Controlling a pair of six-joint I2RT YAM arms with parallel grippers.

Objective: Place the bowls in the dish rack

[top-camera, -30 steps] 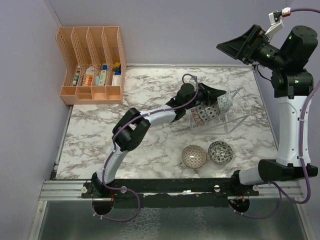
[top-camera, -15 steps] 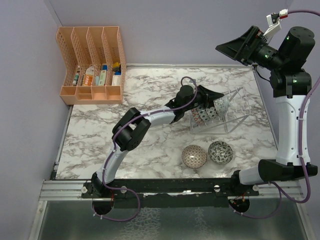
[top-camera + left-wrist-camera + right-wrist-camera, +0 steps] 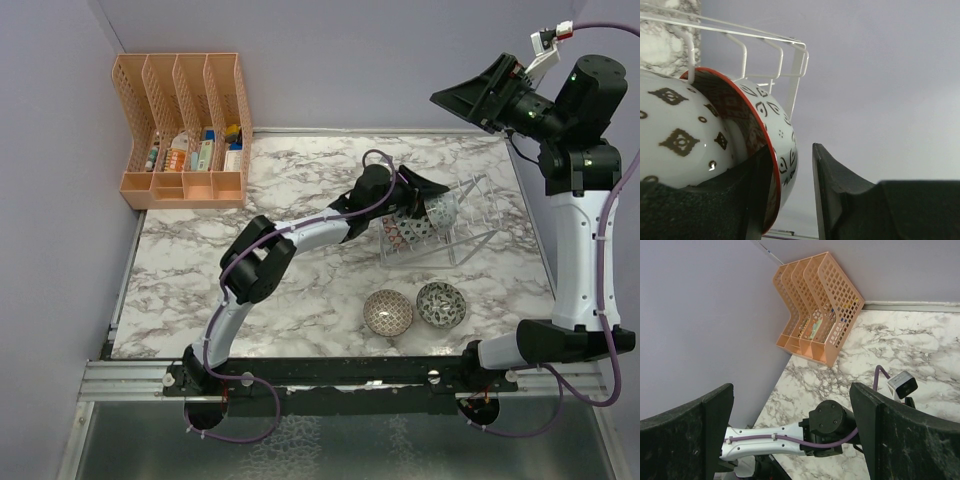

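Black fingers of my left gripper (image 3: 790, 155) stand apart astride the rim of a red-rimmed bowl (image 3: 700, 130), one inside, the other clear of its outer wall. That bowl sits on edge in the wire rack (image 3: 475, 225) beside others. Glazed ceramic is stiff, slick and chippable, so I would pinch the rim. Two bowls (image 3: 388, 312) (image 3: 441, 304) lie on the table; the rack's prongs crowd my exit. My right gripper (image 3: 791, 405) hangs high, wide and empty.
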